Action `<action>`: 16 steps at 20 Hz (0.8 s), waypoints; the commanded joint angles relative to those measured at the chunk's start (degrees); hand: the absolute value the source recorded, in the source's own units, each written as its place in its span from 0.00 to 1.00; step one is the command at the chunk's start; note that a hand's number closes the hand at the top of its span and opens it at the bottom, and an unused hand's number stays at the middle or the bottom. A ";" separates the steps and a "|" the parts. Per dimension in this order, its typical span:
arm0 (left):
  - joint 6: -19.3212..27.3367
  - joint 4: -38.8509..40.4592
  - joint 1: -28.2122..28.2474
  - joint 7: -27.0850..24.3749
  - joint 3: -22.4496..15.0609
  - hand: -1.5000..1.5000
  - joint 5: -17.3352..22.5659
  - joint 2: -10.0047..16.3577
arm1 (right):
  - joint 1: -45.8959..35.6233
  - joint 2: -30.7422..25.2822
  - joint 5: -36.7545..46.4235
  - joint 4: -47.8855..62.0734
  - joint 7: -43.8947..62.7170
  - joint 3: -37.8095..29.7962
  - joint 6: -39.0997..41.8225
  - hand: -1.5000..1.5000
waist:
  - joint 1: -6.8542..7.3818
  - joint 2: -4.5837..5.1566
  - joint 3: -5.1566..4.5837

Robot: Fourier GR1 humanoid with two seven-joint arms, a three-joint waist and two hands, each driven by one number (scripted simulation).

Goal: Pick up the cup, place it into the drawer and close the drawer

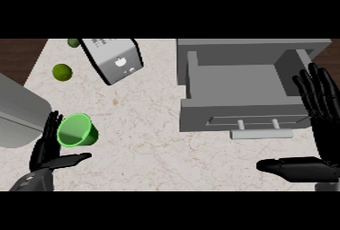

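A green cup [77, 130] stands upright on the counter at the lower left, its mouth facing up. My left hand [46, 150] is open right beside it, straight fingers along the cup's left side and the thumb pointing right below it. The grey drawer [235, 92] is pulled open at the upper right, its inside bare, with a pale handle [260, 134] on its front. My right hand [319, 134] is open at the drawer's right front corner, fingers pointing up along the drawer's right wall, thumb stretched left below the handle.
A tilted silver box with a white logo [114, 59] lies at the top left. Two limes [62, 72] [73, 42] sit near it. A large grey rounded object [19, 114] fills the left edge. Marbled counter [146, 152] spreads between cup and drawer.
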 commanded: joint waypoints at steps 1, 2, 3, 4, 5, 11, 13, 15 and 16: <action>-3.38 0.68 -1.54 -3.80 -0.19 0.00 -0.16 -0.93 | -1.46 1.29 2.10 1.34 0.58 2.11 -1.09 0.00 | 0.27 0.03 0.00; -4.58 0.56 -0.08 -5.84 -0.08 0.00 -0.09 -0.96 | 1.74 2.21 3.30 0.55 -1.56 2.79 -1.39 0.00 | 0.00 0.09 -0.03; -7.18 0.85 1.10 -6.22 -0.08 0.00 0.07 -0.69 | -0.79 0.83 1.56 1.42 -0.24 1.19 -0.63 0.00 | 0.16 0.13 -0.05; -6.35 0.16 -2.48 -3.15 -0.11 0.00 0.28 -1.33 | -1.87 2.55 3.80 1.73 0.37 3.19 -2.54 0.00 | 0.22 0.08 -0.03; -8.68 0.81 -1.43 -3.59 1.08 0.00 1.39 0.34 | -1.15 1.27 1.78 2.17 -0.09 1.40 -1.03 0.00 | -0.04 0.20 -0.07; -10.83 -0.75 -1.80 -5.16 -0.19 0.00 0.96 -3.24 | -1.87 0.37 0.29 1.43 1.70 0.47 -0.24 0.00 | -0.06 0.09 -0.05; -14.11 -1.13 -1.91 -4.34 0.06 0.00 1.67 -2.68 | -1.15 1.55 1.40 0.65 1.19 2.29 -0.65 0.00 | 0.10 0.00 -0.03; -15.35 -1.21 -1.44 -4.77 -0.18 1.00 1.58 -2.90 | -0.48 -0.04 -1.42 1.06 -0.47 -1.11 0.68 0.00 | -0.51 0.21 -0.08; -14.70 -2.18 -0.89 -6.07 -1.21 1.00 1.00 -6.04 | -0.83 0.81 1.01 3.02 -1.46 0.72 0.05 0.00 | 0.27 0.06 -0.01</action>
